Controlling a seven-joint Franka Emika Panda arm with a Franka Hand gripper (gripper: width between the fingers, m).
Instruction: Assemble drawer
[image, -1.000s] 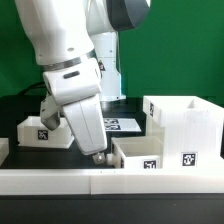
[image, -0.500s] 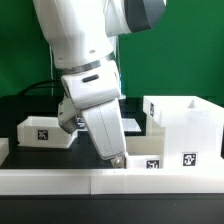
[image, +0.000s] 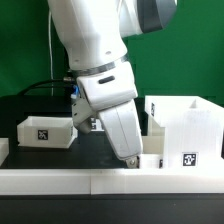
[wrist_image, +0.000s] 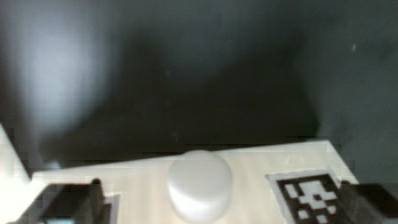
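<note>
Two small trays show in the exterior view. The left tray (image: 45, 131) stands alone on the dark table (image: 90, 150), well apart from the box shell (image: 185, 125) at the exterior view's right. The second tray (image: 152, 161) sits just beside that shell, behind the border wall (image: 60, 180). You have the gripper (image: 132, 160) down at the second tray, covering part of it; its jaws stand wide open, and they hold nothing.

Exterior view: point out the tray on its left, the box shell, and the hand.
tray (image: 45, 132): exterior view, front wall, at the tag.
box shell (image: 190, 125): exterior view, bare outer wall above its tag.
hand (image: 132, 160): exterior view, at the fingertips, low by the border wall.
</note>
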